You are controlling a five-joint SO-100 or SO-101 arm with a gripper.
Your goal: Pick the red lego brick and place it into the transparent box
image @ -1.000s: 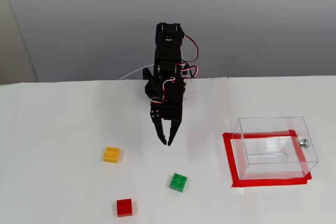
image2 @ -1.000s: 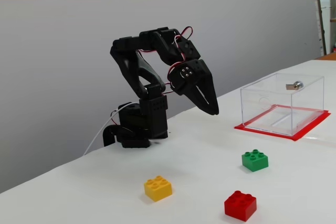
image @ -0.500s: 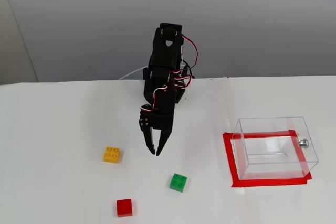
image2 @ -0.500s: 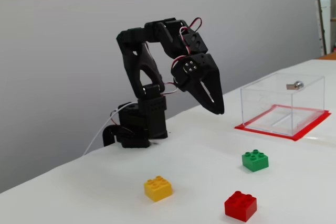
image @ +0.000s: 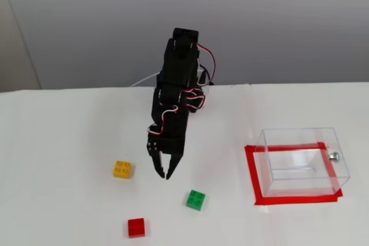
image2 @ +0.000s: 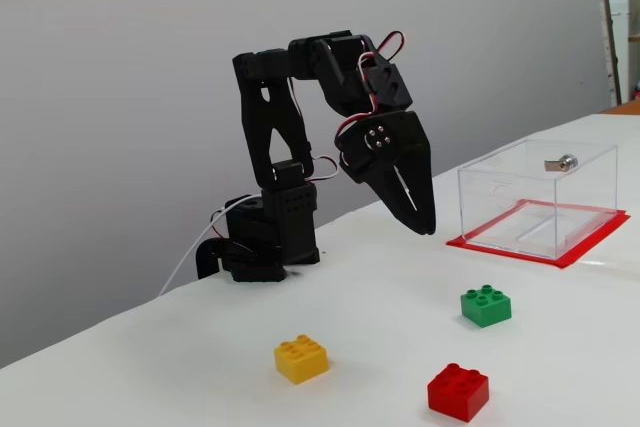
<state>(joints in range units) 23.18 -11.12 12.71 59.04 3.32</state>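
Black and pointing downward, the gripper (image: 164,174) hangs above the white bench (image: 69,142) with its jaws nearly together and nothing between them; in a fixed view from the side (image2: 424,227) the two fingers look pressed into one narrow wedge, tips clear of the surface. Taking the green brick (image: 196,200) as the marker, the gripper sits up and to the left of it in a fixed view from above, not touching it. The red lego brick (image: 136,227) lies lower and further left of the green brick, close to the bottom edge of that view, alone and flat on the bench with its studs up; from the side (image2: 458,391) it sits nearer the camera than the green brick (image2: 486,306). A yellow brick (image: 123,169) rests left of the green one, just beside the gripper's tips in the view from above, and well apart from the red one. The transparent box (image: 302,162) stands far to the right of the green brick, inside a rectangle of red tape (image: 252,177), with a small silver knob (image: 334,156) on its right wall.
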